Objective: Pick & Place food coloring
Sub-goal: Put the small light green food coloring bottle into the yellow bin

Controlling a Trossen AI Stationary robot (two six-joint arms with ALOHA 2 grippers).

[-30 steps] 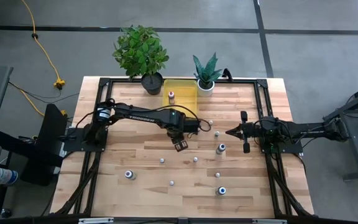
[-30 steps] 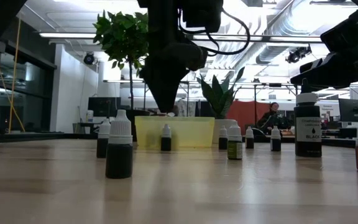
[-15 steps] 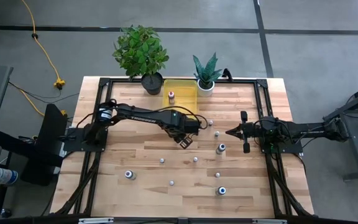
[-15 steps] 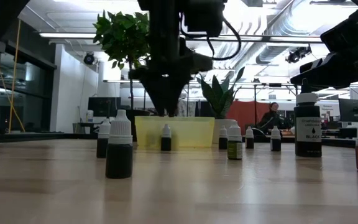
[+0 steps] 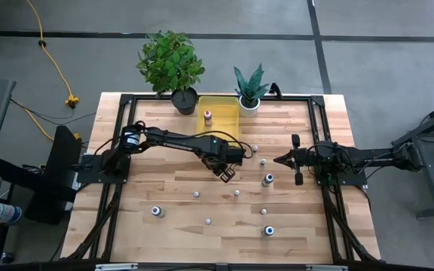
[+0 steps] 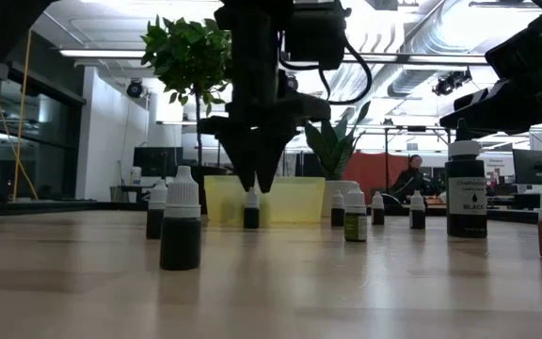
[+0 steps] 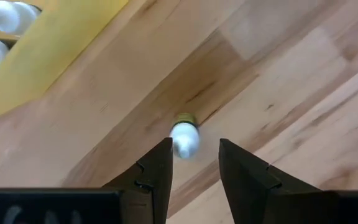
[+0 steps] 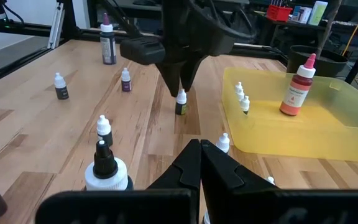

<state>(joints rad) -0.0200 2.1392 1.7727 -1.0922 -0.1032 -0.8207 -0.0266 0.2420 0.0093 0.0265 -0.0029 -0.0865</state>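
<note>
**Q:** Yellow bin [image 5: 218, 113] at the upper middle of the high view already has a red-capped bottle [image 8: 296, 93] and a couple of tiny white ones in it. Which step is this?

**A:** Looks like the approach to a pick. The left claw [image 7: 194, 163] hangs right over one small food coloring bottle [image 7: 184, 135] standing on the tabletop [image 5: 164, 188], just centre of frame, near the bin. Fingers are partly spread either side of its white cap, nothing held yet.

**Q:** Next move?

**A:** I'd guess drop lower, pinch the bottle, then carry it to the bin. Right claw [image 8: 200, 163] is pinched closed, parked mid-right.
</note>
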